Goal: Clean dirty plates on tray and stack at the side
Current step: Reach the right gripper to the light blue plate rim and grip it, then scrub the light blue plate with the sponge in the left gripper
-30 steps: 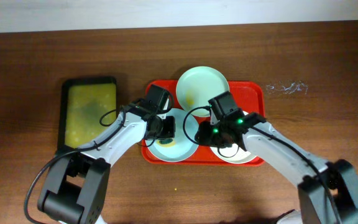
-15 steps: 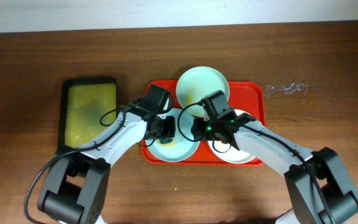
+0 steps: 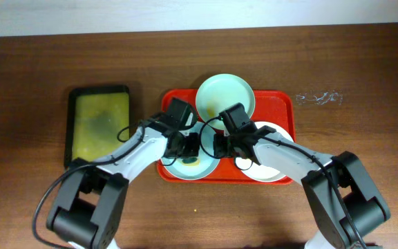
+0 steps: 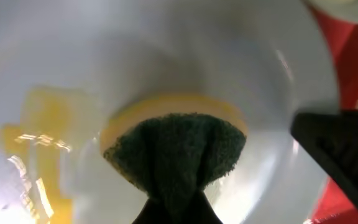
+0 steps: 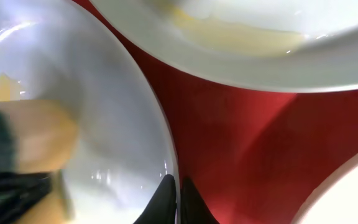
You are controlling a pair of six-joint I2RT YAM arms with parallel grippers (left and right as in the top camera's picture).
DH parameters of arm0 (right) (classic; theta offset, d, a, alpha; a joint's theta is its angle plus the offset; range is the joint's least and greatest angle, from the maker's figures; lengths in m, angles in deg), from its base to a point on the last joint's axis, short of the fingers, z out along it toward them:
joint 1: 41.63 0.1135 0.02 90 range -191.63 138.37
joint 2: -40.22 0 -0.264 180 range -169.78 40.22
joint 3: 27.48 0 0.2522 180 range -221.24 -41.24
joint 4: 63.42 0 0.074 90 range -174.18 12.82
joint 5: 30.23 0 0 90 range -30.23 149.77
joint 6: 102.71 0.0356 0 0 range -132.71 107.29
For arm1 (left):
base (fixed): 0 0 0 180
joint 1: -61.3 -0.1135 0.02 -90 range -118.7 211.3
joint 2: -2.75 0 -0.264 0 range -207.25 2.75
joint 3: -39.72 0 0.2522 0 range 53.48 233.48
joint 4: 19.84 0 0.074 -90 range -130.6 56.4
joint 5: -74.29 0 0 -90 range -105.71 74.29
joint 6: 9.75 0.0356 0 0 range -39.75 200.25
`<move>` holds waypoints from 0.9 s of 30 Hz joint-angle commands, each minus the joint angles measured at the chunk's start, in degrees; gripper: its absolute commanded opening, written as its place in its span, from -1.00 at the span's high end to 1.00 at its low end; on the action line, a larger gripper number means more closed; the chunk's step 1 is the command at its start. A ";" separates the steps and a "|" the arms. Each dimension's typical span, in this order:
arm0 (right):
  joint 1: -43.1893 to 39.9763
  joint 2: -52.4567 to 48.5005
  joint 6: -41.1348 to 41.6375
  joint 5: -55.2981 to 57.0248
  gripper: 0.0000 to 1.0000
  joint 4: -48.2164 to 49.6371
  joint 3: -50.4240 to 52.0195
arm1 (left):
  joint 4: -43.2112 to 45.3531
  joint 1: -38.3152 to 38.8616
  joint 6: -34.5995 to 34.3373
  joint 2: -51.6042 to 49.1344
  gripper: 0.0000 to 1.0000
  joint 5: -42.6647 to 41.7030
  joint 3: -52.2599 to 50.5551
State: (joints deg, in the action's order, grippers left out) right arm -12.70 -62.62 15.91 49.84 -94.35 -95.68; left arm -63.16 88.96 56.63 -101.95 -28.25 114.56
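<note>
- Blue plate (image 3: 185, 168): pale blue, round, shallow and glossy. It lies at the left of the tray on the robot's side. A yellow smear (image 4: 36, 155) marks one side of its floor, and the rest of the floor shows plain.
- Sponge (image 4: 173, 149): yellow with a dark green scouring face, folded and set on the middle of the blue plate, just beside the yellow smear.
- Left jaws: pressed together, pinching the sponge from above.
- Right jaws: pressed together on the right rim of the blue plate, their tips meeting at its edge above the red floor.
- Mint plate (image 3: 225, 95): pale mint green, at the far side of the tray and overhanging its rim. There is yellow residue near its lower left edge.
- White plate (image 3: 271, 166): at the right of the tray on the robot's side, partly hidden by the right arm. Any smears on it cannot be told.
- Tray (image 3: 285, 104): red, rectangular, with rounded corners and a raised rim, standing mid-counter (image 3: 358, 69).
- Black tray (image 3: 101, 88): yellow-green inside, standing on the counter left of the red one and apart from it.
</note>
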 commanded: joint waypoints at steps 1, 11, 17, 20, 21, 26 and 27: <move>0.26 -1.01 -0.11 -0.17 0.91 -0.13 0.00 | 2.14 0.31 -1.20 -4.63 1.00 9.27 -1.27; 0.26 -1.01 -0.11 -0.15 0.89 -0.13 0.00 | -0.70 0.35 -1.18 2.97 1.00 28.44 -1.20; 0.26 -1.01 -0.11 -0.15 0.88 -0.13 0.00 | 4.22 0.37 -1.20 3.89 1.00 4.39 -7.10; 0.26 -1.01 -0.11 -0.15 0.89 -0.35 0.00 | 8.44 0.28 -1.20 3.85 1.00 15.93 -12.24; 0.26 -1.01 -0.11 -0.13 0.88 -0.35 0.00 | 7.23 0.31 -1.20 3.85 1.00 22.64 -12.37; 0.26 -1.01 -0.11 -0.11 0.88 -0.50 0.00 | 6.82 0.35 -1.18 8.09 1.00 39.54 -9.38; 0.26 -1.01 -0.13 -0.11 0.88 -0.44 0.00 | 6.86 0.37 -1.18 9.68 1.00 35.26 -9.38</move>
State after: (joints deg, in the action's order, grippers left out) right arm -12.70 -62.71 15.94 49.14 -94.27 -95.68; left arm -55.71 90.25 55.54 -95.99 3.45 104.70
